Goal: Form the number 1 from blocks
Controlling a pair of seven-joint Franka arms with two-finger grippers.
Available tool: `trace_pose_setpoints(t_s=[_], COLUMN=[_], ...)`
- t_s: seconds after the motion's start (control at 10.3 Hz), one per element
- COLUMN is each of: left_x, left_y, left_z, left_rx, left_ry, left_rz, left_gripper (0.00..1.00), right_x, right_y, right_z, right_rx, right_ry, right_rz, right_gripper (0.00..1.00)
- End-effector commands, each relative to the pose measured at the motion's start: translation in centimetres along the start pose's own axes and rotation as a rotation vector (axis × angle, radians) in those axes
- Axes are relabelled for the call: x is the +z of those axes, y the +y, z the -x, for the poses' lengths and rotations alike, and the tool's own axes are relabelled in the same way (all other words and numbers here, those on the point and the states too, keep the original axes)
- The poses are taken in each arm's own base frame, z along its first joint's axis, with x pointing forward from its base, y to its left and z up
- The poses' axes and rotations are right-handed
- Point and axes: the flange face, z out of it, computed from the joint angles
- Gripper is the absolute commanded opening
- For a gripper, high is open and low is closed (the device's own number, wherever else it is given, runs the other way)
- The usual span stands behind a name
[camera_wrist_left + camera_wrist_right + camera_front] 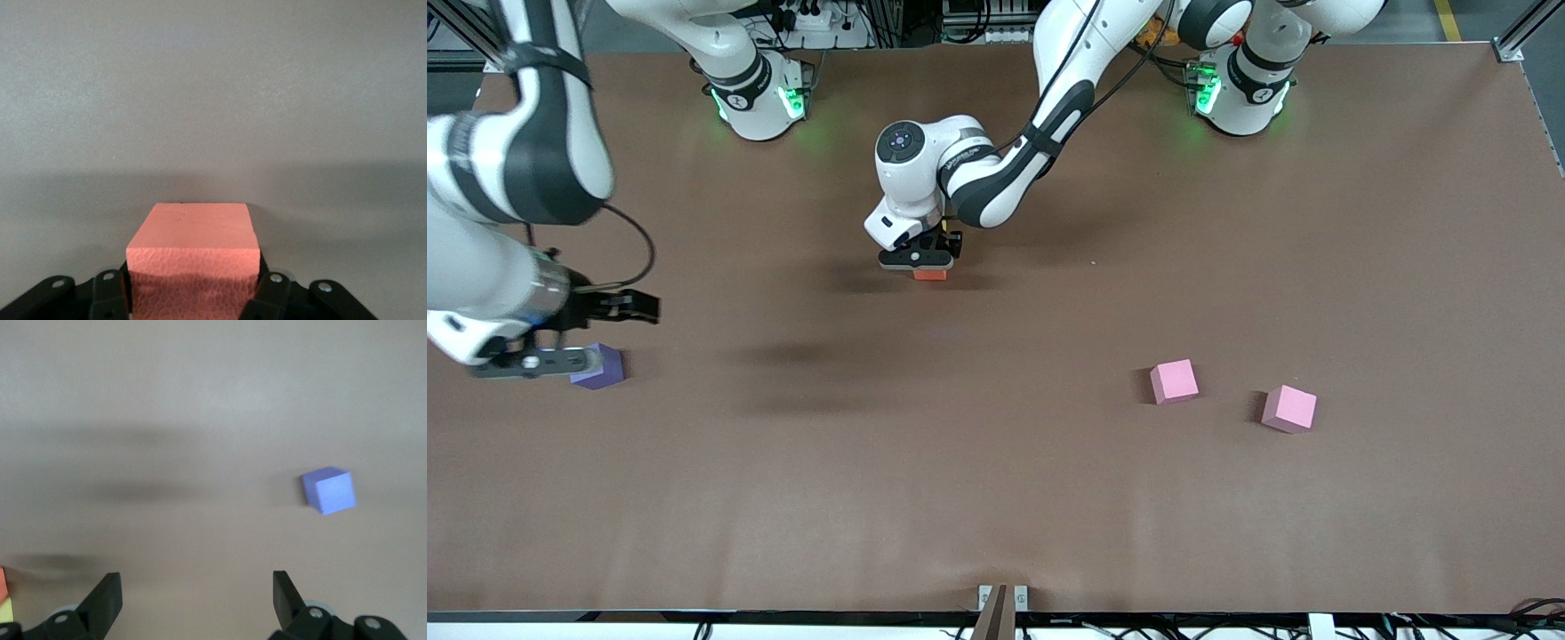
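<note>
Front view: the left gripper hangs low over the desk near its middle, with a red block showing just under it. The right gripper is moving at the right arm's end, over a purple cube. Two pink cubes lie toward the left arm's end.

Left wrist view: the block sits clamped between the fingers (its top face clear).

Right wrist view: fingers spread wide, nothing held; the purple cube lies apart.
</note>
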Motion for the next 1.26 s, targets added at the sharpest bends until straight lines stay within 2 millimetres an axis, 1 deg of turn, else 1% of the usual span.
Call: trace_pose_setpoints(t_s=[0.0, 0.19, 0.29, 0.48, 0.68, 0.87, 0.97, 1.06, 1.16], left_x=[0.1, 0.2, 0.3, 0.4, 0.3, 0.4, 0.1, 0.3, 0.3], left_y=[0.4, 0.4, 0.5, 0.5, 0.6, 0.4, 0.4, 0.3, 0.6], left_z=[-0.2, 0.0, 0.2, 0.4, 0.9, 1.2, 1.1, 1.4, 2.2], left_rx=[-0.004, -0.003, -0.003, 0.0, 0.007, 0.008, 0.008, 0.01, 0.01], left_ry=[0.02, 0.018, 0.018, 0.013, 0.005, -0.008, -0.007, -0.017, -0.024], left_rz=[0.012, 0.011, 0.01, 0.006, -0.003, -0.029, -0.028, -0.047, -0.052], left_gripper=[0.0, 0.0, 0.0, 0.0, 0.0, 0.0, 0.0, 0.0, 0.12], right_x=[-4.5, -7.1, -8.1, -9.5, -9.7, -9.7, -9.9, -9.9, -9.9], right_y=[1.5, 2.3, 3.2, 4.4, 5.0, 5.2, 5.2, 5.1, 5.2], right_z=[1.4, 2.8, 3.4, 4.7, 5.3, 6.5, 6.6, 6.6, 6.4], right_rx=[0.132, 0.229, 0.25, 0.266, 0.274, 0.282, 0.276, 0.281, 0.281], right_ry=[0.066, 0.113, 0.133, 0.156, 0.177, 0.172, 0.175, 0.168, 0.166], right_rz=[-0.007, -0.017, -0.028, -0.053, -0.057, -0.061, -0.059, -0.06, -0.06], right_gripper=[1.0, 1.0, 1.0, 1.0, 1.0, 1.0, 1.0, 1.0, 1.0])
